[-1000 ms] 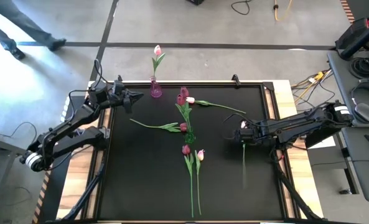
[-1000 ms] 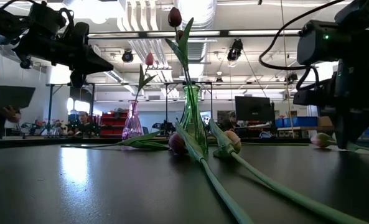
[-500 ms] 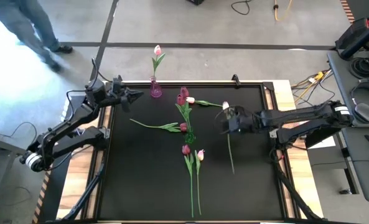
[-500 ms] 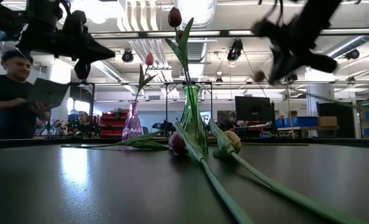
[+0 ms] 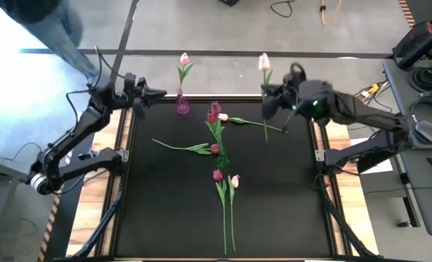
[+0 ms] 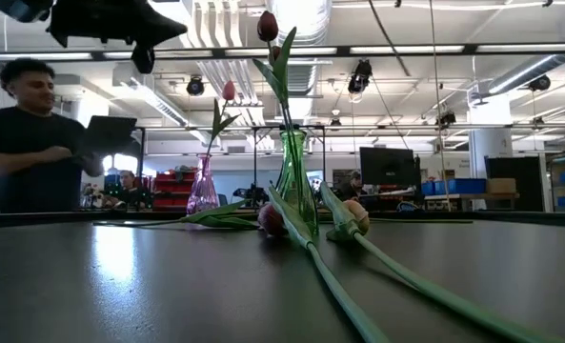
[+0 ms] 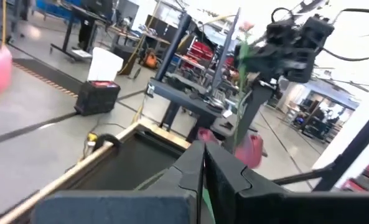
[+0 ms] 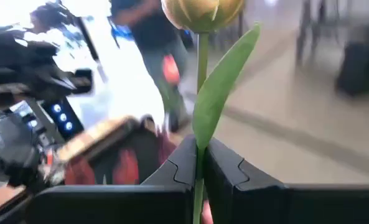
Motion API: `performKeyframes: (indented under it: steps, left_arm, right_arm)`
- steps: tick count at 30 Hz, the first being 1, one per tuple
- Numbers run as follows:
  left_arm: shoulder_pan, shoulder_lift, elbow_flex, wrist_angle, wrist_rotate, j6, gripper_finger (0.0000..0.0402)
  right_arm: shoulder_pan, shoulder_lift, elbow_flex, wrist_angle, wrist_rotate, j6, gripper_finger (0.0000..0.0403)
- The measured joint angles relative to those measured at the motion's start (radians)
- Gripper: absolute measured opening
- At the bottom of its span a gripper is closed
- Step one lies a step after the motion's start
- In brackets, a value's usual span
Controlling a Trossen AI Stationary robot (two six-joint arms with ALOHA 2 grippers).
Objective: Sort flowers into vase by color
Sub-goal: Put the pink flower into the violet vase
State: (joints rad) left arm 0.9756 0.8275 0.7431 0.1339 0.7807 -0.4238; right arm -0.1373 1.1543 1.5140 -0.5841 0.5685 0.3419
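My right gripper [image 5: 268, 94] hangs high over the table's far edge, shut on a pale tulip whose head [image 5: 264, 62] stands above it; the low view does not show this gripper. My left gripper [image 5: 157, 93] is shut on nothing, raised beside the pink vase [image 5: 181, 106] at the far edge, which holds one pale pink tulip [image 5: 184, 60]. A green vase [image 6: 294, 179] at mid table holds dark red tulips [image 5: 214, 110]. Several tulips lie flat on the black table: a pale one [image 5: 223, 116], a dark one [image 5: 215, 149], and a dark and pale pair [image 5: 226, 178]. My right gripper pinches the pale tulip's thin green stem [image 8: 198, 186] between its two fingers, just below the long leaf [image 8: 224, 87]. The flower is lifted clear of the table. Its head [image 8: 200, 12] is above the fingers, and the rest of the stem [image 5: 266, 131] hangs below them.
The black table top [image 5: 296, 204] has wooden side rails [image 5: 350, 196]. Stems of the lying pair run toward the near edge [image 5: 225, 233]. A person holding a tablet [image 6: 34, 133] stands beyond the table's far left corner. A cluttered desk [image 5: 427, 87] lies to the right.
My right gripper has risen from the table's right half and swung toward the far edge, carrying the pale tulip up from lying flat to standing clear in the air. My left gripper has lifted a little and moved toward the far edge. The person has walked along the far left.
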Motion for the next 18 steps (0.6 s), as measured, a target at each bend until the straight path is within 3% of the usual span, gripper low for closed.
performKeyframes:
  steps: [6,11,18]
  left_arm:
    - [0.000,0.083,0.155,-0.059,0.012,0.065,0.0033]
    - [0.000,0.141,0.249,-0.075,0.058,0.080,0.0067]
    - [-0.030,0.182,0.308,-0.075,0.059,0.141,0.0096]
  right_arm:
    - [-0.071,0.100,0.106,0.256,-0.240,-0.328,0.0013]
    - [-0.142,0.234,0.171,0.398,-0.448,-0.390,0.0013]
    - [-0.196,0.479,0.373,0.470,-0.632,-0.414,0.0013]
